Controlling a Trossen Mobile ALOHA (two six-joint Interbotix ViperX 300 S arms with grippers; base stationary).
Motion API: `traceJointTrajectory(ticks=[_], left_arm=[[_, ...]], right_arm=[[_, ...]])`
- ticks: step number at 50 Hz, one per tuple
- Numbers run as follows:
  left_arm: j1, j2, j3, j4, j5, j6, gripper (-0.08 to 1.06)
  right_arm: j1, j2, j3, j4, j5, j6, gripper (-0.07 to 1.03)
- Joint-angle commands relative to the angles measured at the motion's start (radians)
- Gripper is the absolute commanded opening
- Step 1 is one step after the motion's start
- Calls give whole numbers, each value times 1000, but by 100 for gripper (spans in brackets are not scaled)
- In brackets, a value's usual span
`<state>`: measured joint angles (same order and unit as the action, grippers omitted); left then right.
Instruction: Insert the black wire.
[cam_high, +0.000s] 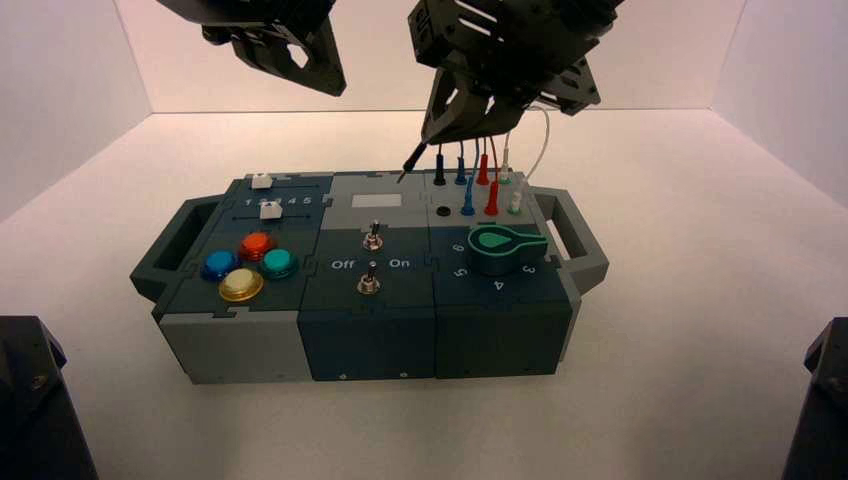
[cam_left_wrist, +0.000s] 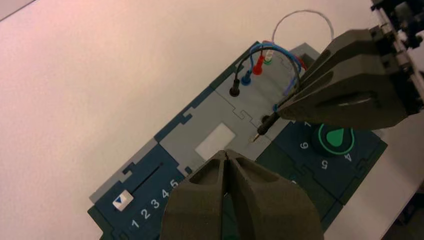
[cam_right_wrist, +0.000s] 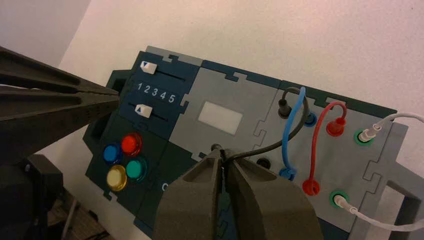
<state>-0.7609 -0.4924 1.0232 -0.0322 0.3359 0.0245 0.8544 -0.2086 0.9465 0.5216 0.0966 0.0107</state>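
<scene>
The black wire (cam_right_wrist: 285, 134) arches over the grey panel at the box's back right. One of its plugs (cam_right_wrist: 283, 106) sits in a back-row socket. My right gripper (cam_high: 428, 138) is shut on the other black plug (cam_left_wrist: 268, 120) and holds it tilted in the air above the grey panel. Its silver pin (cam_left_wrist: 255, 137) points down, left of the empty black socket (cam_right_wrist: 263, 162) in the front row. My left gripper (cam_left_wrist: 226, 154) is shut on nothing and hovers high over the box's back left (cam_high: 335, 88).
Blue (cam_right_wrist: 292, 125), red (cam_right_wrist: 320, 145) and white (cam_right_wrist: 400, 120) wires are plugged in beside the black one. A green knob (cam_high: 500, 248), two toggle switches (cam_high: 371, 260), coloured buttons (cam_high: 248, 266) and two white sliders (cam_right_wrist: 145, 89) fill the rest of the box.
</scene>
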Motion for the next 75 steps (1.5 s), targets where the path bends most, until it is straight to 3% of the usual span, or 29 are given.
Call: traceJointTrajectory(ticks=[1,14,28,38,58,75], left_arm=[[-3,-17,-3,-2,-3,6,-3],[-3,-17,-11,5,5,12,-3],[-3,-18,-31,5,35,81,-3],[-3,-23,-28,5,29,92,-3],[-3,-21,-29,5,26,123,-3],[-3,-23,-31,5,25,129,-3]], right_arm=[[-23,-32,-32,-21,43,-2,-2],[-71,-48,-69,-121,178,-2,-2],[-71,-41,-153,-242,330,8,-2],[-71,-28,-166,-311,394,11,-2],[-64,3,-172,-379,423,8,-2],[-58,54,-209,-385,416,6,-2]])
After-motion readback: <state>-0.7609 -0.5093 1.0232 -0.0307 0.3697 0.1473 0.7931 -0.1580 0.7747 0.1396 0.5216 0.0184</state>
